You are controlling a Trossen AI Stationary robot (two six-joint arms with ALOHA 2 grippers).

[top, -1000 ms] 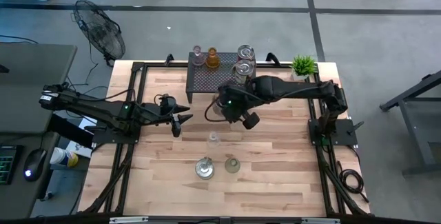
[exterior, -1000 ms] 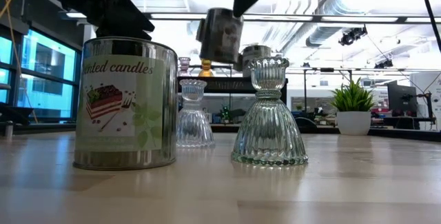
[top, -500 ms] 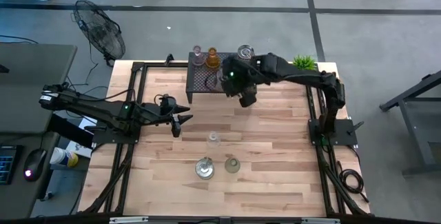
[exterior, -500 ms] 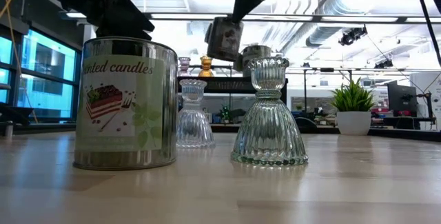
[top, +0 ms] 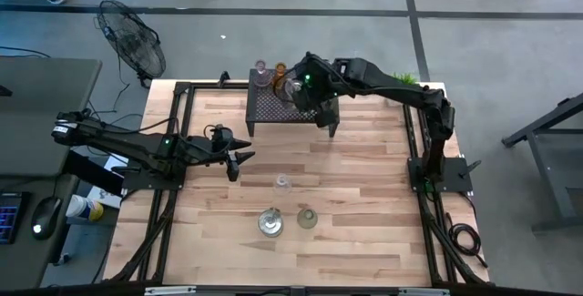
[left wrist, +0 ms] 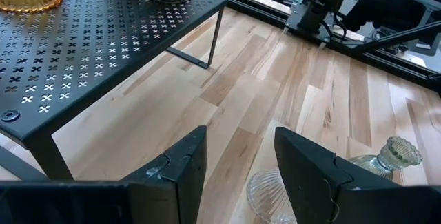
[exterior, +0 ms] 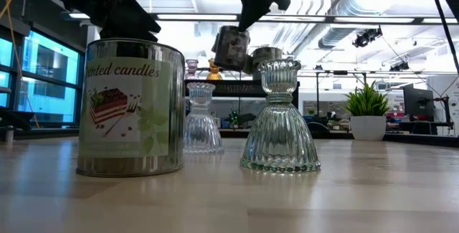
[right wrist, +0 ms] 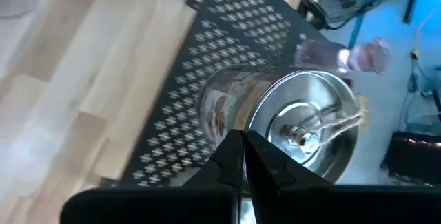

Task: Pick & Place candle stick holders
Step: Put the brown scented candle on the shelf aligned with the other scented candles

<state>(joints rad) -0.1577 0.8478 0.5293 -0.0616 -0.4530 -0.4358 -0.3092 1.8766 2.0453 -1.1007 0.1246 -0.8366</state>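
Observation:
My right gripper [top: 305, 86] is above the black perforated shelf [top: 273, 109] at the table's far edge, shut on a silvery tin holder [right wrist: 303, 127], which also shows in the low view [exterior: 231, 46]. A pinkish holder [top: 261, 71] and an amber holder [top: 281, 76] stand on the shelf. A clear glass holder [top: 282, 184], a silvery tin [top: 270, 221] and a pale green glass holder [top: 306, 217] stand on the table. My left gripper [top: 239, 159] is open and empty at the table's left. My right gripper holds the tin by its rim [right wrist: 253, 133], pinched between the two fingers [right wrist: 231, 156]. The fingers come from above. The tin hangs tilted below them [exterior: 231, 46], lifted clear of the shelf.
A small potted plant [exterior: 367, 115] stands at the far right corner. Another silvery tin [exterior: 267, 52] stands on the shelf behind the held one. Bare wood lies between the shelf and the three holders on the table.
My right gripper has gone from the table's middle toward the far edge and now hangs above the shelf. It has stayed shut on the silvery tin, which has travelled with it, tilted and clear of the table.

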